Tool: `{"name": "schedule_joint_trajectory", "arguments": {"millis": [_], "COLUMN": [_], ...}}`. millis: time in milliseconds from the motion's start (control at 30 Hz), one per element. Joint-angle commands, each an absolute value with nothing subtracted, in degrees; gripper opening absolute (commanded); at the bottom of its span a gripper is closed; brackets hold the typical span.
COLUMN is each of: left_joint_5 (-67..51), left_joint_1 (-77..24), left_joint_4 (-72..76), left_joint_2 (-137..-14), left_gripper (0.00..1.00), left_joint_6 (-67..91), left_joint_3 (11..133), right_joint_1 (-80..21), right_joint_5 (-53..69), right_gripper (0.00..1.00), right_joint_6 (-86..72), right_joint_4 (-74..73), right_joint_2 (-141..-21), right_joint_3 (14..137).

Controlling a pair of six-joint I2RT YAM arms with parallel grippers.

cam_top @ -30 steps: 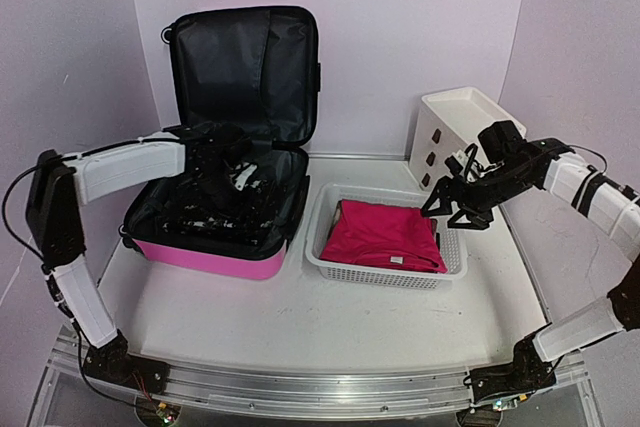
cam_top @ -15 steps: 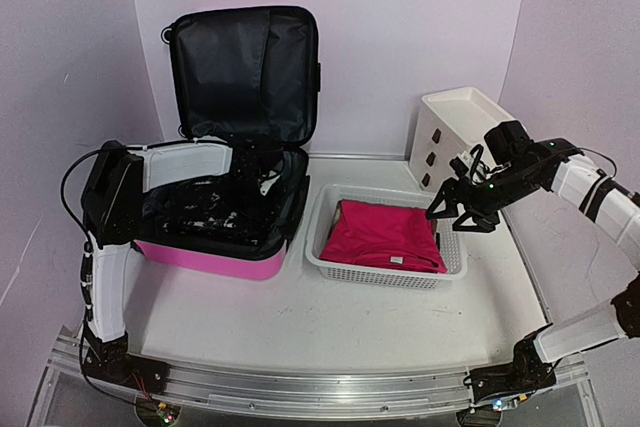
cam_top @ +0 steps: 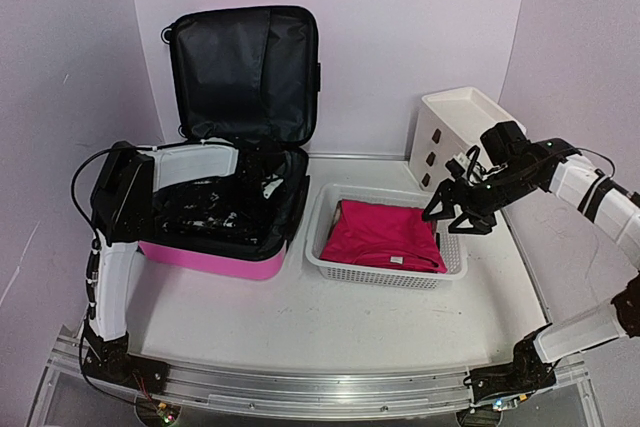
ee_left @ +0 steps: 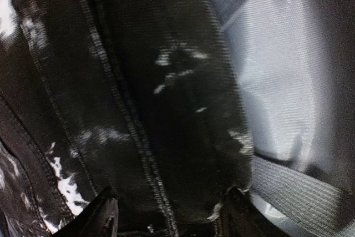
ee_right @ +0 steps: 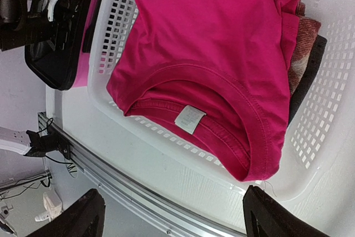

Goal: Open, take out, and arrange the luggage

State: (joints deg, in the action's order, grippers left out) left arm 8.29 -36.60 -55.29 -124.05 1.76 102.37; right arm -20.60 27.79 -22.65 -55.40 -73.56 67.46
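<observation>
White table (cam_top: 300, 317) against pale lilac walls; the luggage (cam_top: 215, 259) lies rear left, lid propped upright, black lining showing, a white mesh basket (cam_top: 380, 275) with a folded pink shirt (cam_top: 385, 237) just to its right, a white drawer stack (cam_top: 450, 127) behind that. Left gripper (cam_top: 262, 181) is down inside the luggage's lower half, fingertips (ee_left: 105, 217) apart either side of a fold of black fabric (ee_left: 183, 109); cannot tell whether it is gripped. Right gripper (cam_top: 452, 217) hovers over the basket's right end, well apart from the luggage, jaws wide and empty.
</observation>
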Motion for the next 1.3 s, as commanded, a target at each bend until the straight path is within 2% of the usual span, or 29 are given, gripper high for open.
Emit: {"name": "schedule_joint_trajectory", "arguments": {"millis": [0,133,200,300,333,733,967,1267], "left_joint_5": [10.95,12.57,13.18,14.3,14.52,11.22,6.21,4.97], "left_joint_1": [-35.12,-34.83,-34.53,-34.05,-33.92,-33.69,-33.67,-33.66], "left_joint_4": [-55.11,-55.13,-55.11,-55.06,-54.97,-52.76,-52.11,-51.6], "left_joint_2": [-127.91,-127.0,-125.58,-122.61,-121.48,-104.52,-99.73,-96.95], "left_gripper": [0.54,0.29,0.21,0.03,0.0,0.0,0.0,0.0], "left_joint_6": [0.41,0.09,0.09,0.09,0.09,1.44,1.87,1.24], "left_joint_3": [102.78,103.42,103.61,103.96,103.9,99.37,96.28,92.9], "right_joint_1": [-23.85,-28.48,-30.97,-33.73,-34.47,-39.78,-42.55,-47.03], "right_joint_5": [27.17,24.02,23.0,20.73,20.27,22.74,21.07,16.97], "right_gripper": [0.87,0.87,0.87,0.84,0.83,0.83,0.88,0.96], "right_joint_6": [-23.74,-24.31,-25.23,-28.69,-30.58,-57.9,-71.63,-80.82], "right_joint_4": [-53.46,-52.79,-52.12,-50.68,-49.85,-29.09,-18.1,-15.51], "right_joint_2": [-74.99,-77.58,-79.49,-83.32,-85.23,-106.66,-121.68,-138.31], "right_joint_3": [70.82,73.27,74.93,78.0,79.14,98.21,111.33,130.73]}}
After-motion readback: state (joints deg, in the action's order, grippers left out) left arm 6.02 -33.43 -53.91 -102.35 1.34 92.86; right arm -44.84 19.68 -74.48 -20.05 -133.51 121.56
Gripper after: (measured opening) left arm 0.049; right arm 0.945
